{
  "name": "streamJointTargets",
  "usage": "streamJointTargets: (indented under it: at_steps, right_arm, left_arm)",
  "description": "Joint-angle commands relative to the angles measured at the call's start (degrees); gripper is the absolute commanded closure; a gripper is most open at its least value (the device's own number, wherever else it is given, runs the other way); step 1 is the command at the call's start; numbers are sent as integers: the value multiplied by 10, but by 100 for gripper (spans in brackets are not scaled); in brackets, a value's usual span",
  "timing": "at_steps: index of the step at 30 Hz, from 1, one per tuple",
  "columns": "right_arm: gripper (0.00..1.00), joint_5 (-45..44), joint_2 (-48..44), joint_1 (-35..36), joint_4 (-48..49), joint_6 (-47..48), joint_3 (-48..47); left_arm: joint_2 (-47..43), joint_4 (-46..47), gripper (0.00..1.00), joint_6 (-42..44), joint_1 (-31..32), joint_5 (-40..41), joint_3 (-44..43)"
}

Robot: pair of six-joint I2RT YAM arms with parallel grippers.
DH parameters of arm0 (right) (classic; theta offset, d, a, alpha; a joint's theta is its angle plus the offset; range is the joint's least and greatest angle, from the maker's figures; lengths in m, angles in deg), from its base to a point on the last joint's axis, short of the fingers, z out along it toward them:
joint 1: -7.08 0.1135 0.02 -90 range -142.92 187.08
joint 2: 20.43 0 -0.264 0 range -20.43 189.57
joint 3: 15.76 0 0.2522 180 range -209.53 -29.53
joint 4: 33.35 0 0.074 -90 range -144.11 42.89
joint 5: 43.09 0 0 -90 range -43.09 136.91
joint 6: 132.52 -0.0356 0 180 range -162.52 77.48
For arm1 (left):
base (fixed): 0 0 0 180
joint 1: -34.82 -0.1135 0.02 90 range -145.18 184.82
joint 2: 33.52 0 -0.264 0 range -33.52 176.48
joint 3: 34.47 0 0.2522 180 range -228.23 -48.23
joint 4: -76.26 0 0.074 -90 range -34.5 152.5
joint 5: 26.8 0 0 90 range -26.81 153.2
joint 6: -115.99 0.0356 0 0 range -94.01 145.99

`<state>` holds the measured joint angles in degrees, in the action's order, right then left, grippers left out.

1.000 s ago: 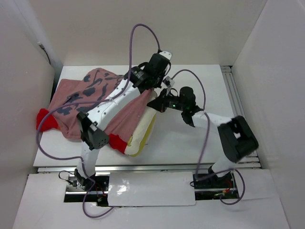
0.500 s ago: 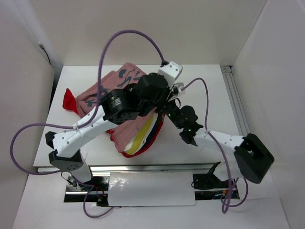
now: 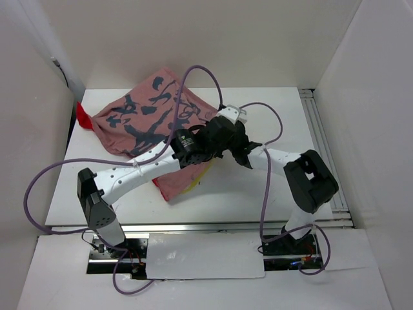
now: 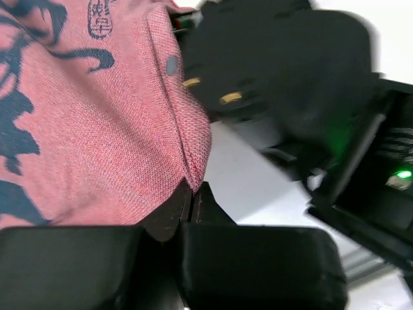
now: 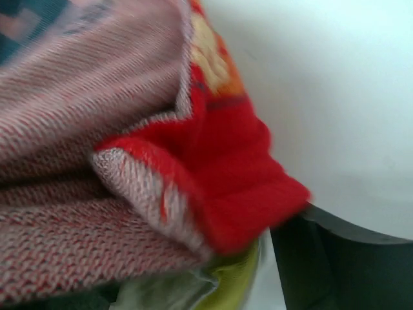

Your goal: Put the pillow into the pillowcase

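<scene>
The pillowcase point(image 3: 139, 123) is pinched by its hem in your left gripper point(image 4: 193, 197). You cannot tell whether your right gripper point(image 3: 240, 147), just beside it, grips anything. The pillow point(image 5: 226, 287) shows a yellowish edge under the fabric before it.

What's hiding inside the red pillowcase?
Only a yellowish edge of the pillow peeks out beneath the pillowcase opening. The rest of it is covered by fabric, so how far in it sits cannot be seen.

No readable text; only a small dark stamp point(image 4: 98, 16) of illegible characters on the pillowcase point(image 4: 84, 129)
</scene>
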<state>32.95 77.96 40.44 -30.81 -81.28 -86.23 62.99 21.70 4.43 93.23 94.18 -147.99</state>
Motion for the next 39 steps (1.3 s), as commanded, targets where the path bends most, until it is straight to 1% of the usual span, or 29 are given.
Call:
streamJointTargets:
  at_steps: [1,2,6,7,11,13,14,15,16,17,18,19,20,21,23,24,25,26,27,29,30,31,32,33,34,35,36,37,39]
  right_arm:
    - [5,85,-31,-32,-30,53,41]
    - [0,99,-49,-37,-30,60,55]
    - [0,166,-143,-49,-30,99,122]
    - [0,181,-177,-49,-30,118,131]
    - [0,229,-247,-49,-63,150,154]
    - [0,252,-274,-49,-91,166,174]
    - [0,252,-302,-49,-100,173,183]
    - [0,246,-317,-49,-122,173,192]
    - [0,230,-343,-49,-154,181,214]
    - [0,230,-354,-49,-154,181,215]
    - [0,203,-366,-49,-193,181,221]
    - [0,192,-390,-54,-210,175,234]
    - [0,187,-402,-54,-223,170,243]
    - [0,187,-413,-54,-237,170,251]
    - [0,195,-444,-54,-237,170,276]
    - [0,209,-451,-46,-225,170,285]
    - [0,218,-451,-39,-204,170,296]
    - [0,228,-457,-33,-192,170,296]
    - [0,235,-457,-27,-178,170,302]
    - [2,259,-441,-2,-134,170,302]
    - [2,259,-415,8,-118,170,302]
    - [3,273,-400,28,-88,177,286]
    - [3,273,-381,39,-73,178,279]
    - [3,273,-339,49,-58,185,270]
    - [3,273,-316,57,-35,185,260]
    - [3,273,-293,69,-25,190,235]
    - [4,263,-248,69,-15,190,223]
    - [4,263,-226,69,-7,190,209]
    - [5,237,-187,59,13,190,166]
  left_arm:
    - [5,22,100,-72,-30,-153,7]
    - [14,22,100,-80,-42,-153,7]
    - [56,22,100,-74,-82,-181,2]
    - [65,27,100,-74,-96,-194,2]
    - [95,27,100,-69,-115,-211,-10]
    - [101,27,84,-69,-115,-217,-4]
    - [93,27,75,-69,-115,-217,3]
    - [87,27,63,-69,-115,-217,22]
    - [51,33,55,-69,-94,-204,51]
    - [51,33,55,-76,-94,-190,51]
    - [37,33,51,-76,-88,-182,82]
    - [6,33,47,-92,-77,-169,112]
    - [-10,33,43,-101,-77,-169,113]
    - [-28,33,39,-109,-71,-169,147]
    - [-81,33,20,-142,-71,-163,188]
    - [-97,33,0,-155,-71,-154,232]
    - [-113,21,0,-172,-71,-148,253]
    - [-129,11,0,-211,-71,-132,274]
    - [-145,-1,0,-232,-77,-124,317]
    - [-195,-34,0,-273,-77,-117,361]
    - [-213,-43,0,-310,-82,-111,384]
    - [-254,-50,0,-330,-82,-111,429]
    - [-276,-50,0,-343,-88,-116,451]
    - [-297,-57,0,-357,-97,-122,472]
    - [-318,-57,0,-388,-103,-127,512]
    - [-357,-57,0,-399,-109,-127,531]
    - [-373,-57,0,-422,-126,-133,548]
    - [-387,-57,0,-428,-137,-139,577]
    - [-415,-57,0,-436,-166,-145,599]
